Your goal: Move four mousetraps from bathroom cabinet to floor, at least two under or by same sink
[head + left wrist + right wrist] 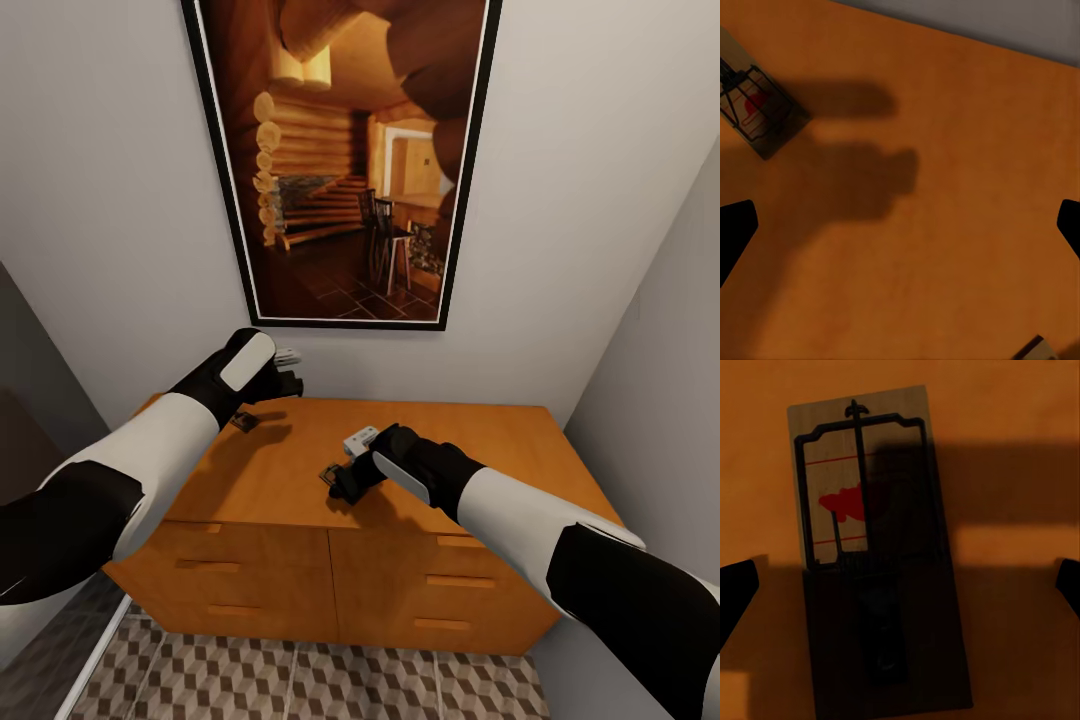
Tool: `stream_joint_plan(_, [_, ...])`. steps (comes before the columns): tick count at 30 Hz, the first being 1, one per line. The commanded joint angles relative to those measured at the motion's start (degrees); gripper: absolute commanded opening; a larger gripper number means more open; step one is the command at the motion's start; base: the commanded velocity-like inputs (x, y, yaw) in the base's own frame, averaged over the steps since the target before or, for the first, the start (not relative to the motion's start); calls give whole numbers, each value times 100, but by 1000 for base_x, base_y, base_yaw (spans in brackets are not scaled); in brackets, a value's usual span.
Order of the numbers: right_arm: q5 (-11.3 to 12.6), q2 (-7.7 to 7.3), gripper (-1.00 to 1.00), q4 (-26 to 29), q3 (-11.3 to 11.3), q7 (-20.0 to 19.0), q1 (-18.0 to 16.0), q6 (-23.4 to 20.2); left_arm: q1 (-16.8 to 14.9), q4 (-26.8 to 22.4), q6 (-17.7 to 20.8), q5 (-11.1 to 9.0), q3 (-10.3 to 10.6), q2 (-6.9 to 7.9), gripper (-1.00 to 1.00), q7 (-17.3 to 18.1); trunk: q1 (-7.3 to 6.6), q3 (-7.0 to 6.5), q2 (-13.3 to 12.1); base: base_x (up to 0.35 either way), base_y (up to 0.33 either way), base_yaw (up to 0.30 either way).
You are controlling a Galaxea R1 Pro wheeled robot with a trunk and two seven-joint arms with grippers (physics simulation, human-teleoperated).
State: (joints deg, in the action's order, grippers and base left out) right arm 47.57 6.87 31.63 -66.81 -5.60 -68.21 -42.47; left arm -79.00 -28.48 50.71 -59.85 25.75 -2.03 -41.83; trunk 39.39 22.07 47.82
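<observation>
The orange-brown cabinet (300, 460) stands against the wall, with two mousetraps on its top. One mousetrap (244, 421) lies near the back left, just below my open left gripper (290, 372). In the left wrist view this mousetrap (757, 109) sits off to one side of the left gripper (900, 229), outside the fingers. The other mousetrap (327, 474) lies near the front middle. My open right gripper (342, 487) hovers over it. In the right wrist view this mousetrap (874, 562) lies between the spread fingertips (735, 592), untouched. The sink is out of view.
A large framed picture (345, 160) hangs above the cabinet. Grey walls close in on both sides. The cube-patterned bathroom floor (300, 690) shows in front of the drawer fronts (430, 590). A pale corner of another small object (1039, 349) shows in the left wrist view.
</observation>
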Motion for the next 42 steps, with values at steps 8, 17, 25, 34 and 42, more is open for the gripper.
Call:
stream_joint_plan(8, [19,-9,100,-11,1,6,144,16,-1,-5,0,0,0,-6,100,-1,2,2,-3,0,0,0])
stream_joint_plan(17, [23,-10,100,-15,1,6,157,62,-1,-3,0,0,0,-7,100,-1,2,2,-3,0,0,0])
stream_joint_plan(25, [21,-9,100,-78,0,6,163,93,-1,-7,0,-4,-2,-1,100,-1,2,2,-3,0,0,0])
stream_joint_plan(34, [16,-2,100,-186,-7,6,166,98,-1,-9,0,-6,-2,1,100,-1,2,2,-3,0,0,0])
stream_joint_plan(42, [16,-2,-100,-199,-7,6,167,98,-1,-9,0,-7,-5,1,100,-1,2,2,-3,0,0,0])
